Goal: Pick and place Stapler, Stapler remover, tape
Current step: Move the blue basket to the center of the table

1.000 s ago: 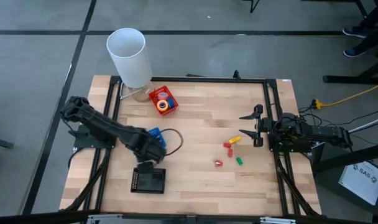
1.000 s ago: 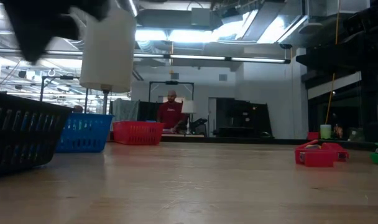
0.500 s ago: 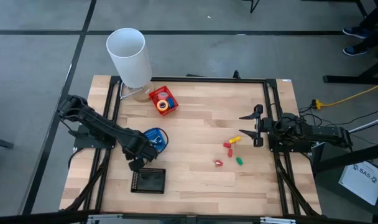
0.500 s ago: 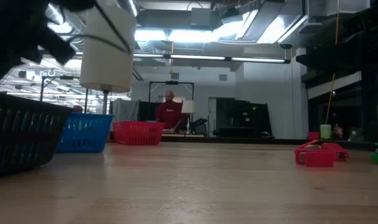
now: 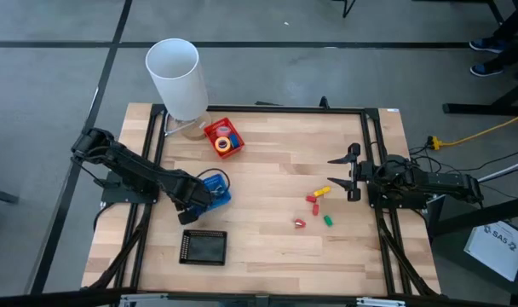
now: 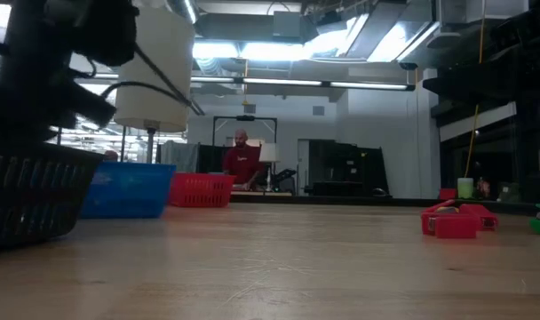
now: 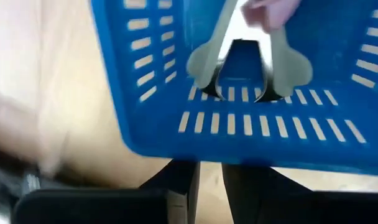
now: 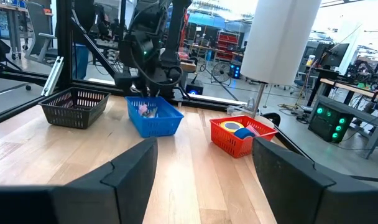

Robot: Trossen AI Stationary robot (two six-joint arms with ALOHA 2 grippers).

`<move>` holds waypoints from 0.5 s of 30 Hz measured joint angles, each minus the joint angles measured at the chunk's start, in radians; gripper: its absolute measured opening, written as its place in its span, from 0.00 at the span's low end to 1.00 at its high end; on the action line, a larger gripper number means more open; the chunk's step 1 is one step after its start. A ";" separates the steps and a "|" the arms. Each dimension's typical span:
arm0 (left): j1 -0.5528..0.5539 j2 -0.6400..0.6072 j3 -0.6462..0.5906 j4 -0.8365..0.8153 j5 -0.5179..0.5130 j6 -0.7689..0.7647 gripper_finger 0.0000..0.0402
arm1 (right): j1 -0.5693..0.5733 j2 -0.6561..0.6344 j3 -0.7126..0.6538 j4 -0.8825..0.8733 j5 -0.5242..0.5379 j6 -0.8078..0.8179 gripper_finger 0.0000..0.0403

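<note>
A blue basket (image 5: 216, 189) stands on the table at centre left. In it lies a staple remover (image 7: 251, 56) with metal jaws and pale grey grips. My left gripper (image 7: 211, 180) points down just outside the basket's near-left wall, its fingers close together with only table between them. Yellow, pink and blue tape rolls (image 5: 226, 141) lie in a red basket (image 5: 210, 130) at the far left. Small red, yellow and green blocky pieces (image 5: 315, 201) lie at centre right; one red piece (image 6: 452, 220) looks like a small stapler. My right gripper (image 5: 348, 175) waits open at the right edge. My left gripper has both fingers (image 7: 183, 186) outside the blue basket, beside the rim of its near-left wall (image 7: 207, 155), coming from above. The wall runs across in front of both tips, not between them. Whether the tips touch it I cannot tell. The basket stands on the table.
A black basket (image 5: 204, 247) stands near the front edge, close to my left gripper. A tall white cylinder (image 5: 175, 77) on a stand rises at the far left corner. Bare wood lies between the baskets and the small pieces. A person (image 6: 243, 160) sits far behind the table.
My left gripper has sunk from above the black basket toward the far-left, ending low beside the blue basket's near-left wall. In the low view the blue basket now reaches a little farther toward the red basket.
</note>
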 joint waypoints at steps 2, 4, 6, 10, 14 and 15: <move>0.000 0.000 0.000 0.071 -0.047 0.041 0.16 | 0.000 0.000 0.000 0.000 0.000 0.000 0.65; 0.010 0.000 0.000 0.144 -0.090 0.085 0.16 | 0.000 0.000 0.000 0.000 0.000 0.000 0.65; 0.027 0.000 0.000 0.223 -0.139 0.139 0.16 | 0.000 0.000 0.000 0.000 0.000 0.000 0.65; 0.077 0.016 0.000 0.386 -0.276 0.274 0.16 | 0.000 0.000 0.000 0.000 0.000 0.000 0.65; 0.137 0.066 0.001 0.594 -0.337 0.432 0.15 | 0.000 0.000 0.000 0.000 0.000 0.000 0.65; 0.153 0.083 0.001 0.652 -0.336 0.476 0.15 | 0.000 0.000 0.000 0.000 0.000 0.000 0.65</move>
